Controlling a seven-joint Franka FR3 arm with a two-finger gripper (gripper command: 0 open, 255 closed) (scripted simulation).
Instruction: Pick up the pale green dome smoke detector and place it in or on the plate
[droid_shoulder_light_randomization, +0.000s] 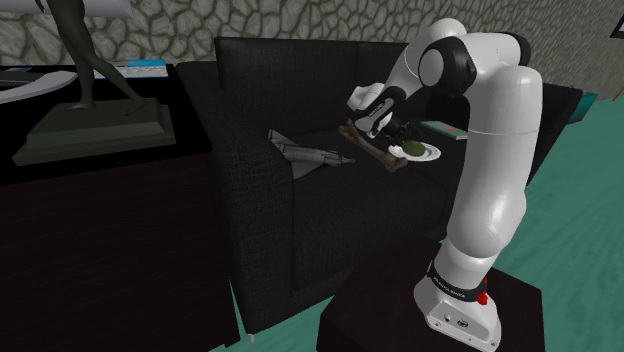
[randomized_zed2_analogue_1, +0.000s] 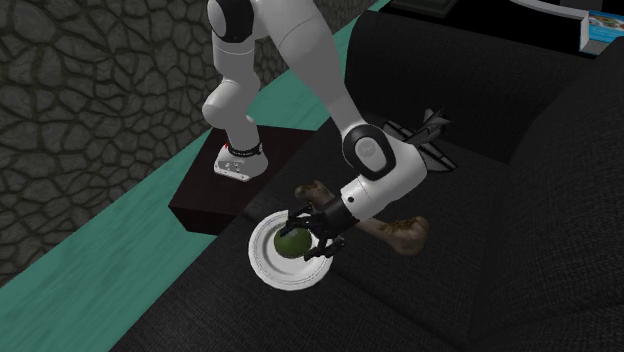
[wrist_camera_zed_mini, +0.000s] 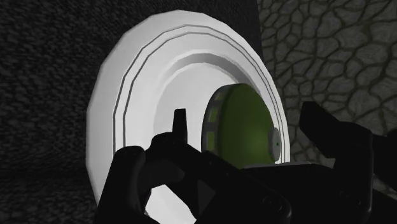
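green dome smoke detector (randomized_zed2_analogue_1: 290, 243) sitting in white plate (randomized_zed2_analogue_1: 264, 263) on black sofa (randomized_zed2_analogue_1: 450, 300); end effector (randomized_zed2_analogue_1: 308, 234) hovering there, fingers standing apart, not clasping.

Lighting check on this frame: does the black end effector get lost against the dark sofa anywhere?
Shoulder view: dim; the end effector blends into the black sofa, the white plate stands out. Second exterior view: brighter; it reads clearly over the plate, as does the green smoke detector. Wrist view: its fingers are dark silhouettes against the pale, partly shaded plate.
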